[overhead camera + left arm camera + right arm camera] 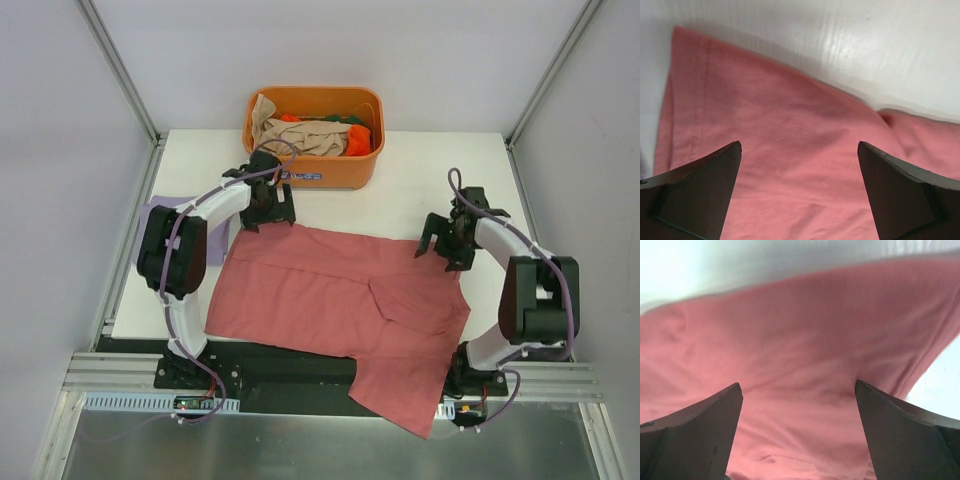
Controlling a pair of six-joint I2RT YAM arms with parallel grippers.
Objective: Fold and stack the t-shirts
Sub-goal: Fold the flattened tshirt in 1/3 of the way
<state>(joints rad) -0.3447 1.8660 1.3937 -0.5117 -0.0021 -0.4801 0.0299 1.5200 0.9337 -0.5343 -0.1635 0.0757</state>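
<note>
Sprawling across the white table (410, 200), the rose-red shirt (320, 295) runs its long axis from 9 to 3 o'clock, one part drooping off the near edge at 5 o'clock. Over its far edge the left gripper (266, 214) hovers at the 10 o'clock corner and the right gripper (442, 250) at 2 o'clock. Both are spread wide and hold nothing.

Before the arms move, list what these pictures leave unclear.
- Top view: the lavender shirt is mostly hidden behind the left arm.
- Top view: the heaped clothes in the orange tub overlap; their number cannot be told.
- Wrist views: the rose shirt is cut off by the frame edges; the right view is blurred.
</note>
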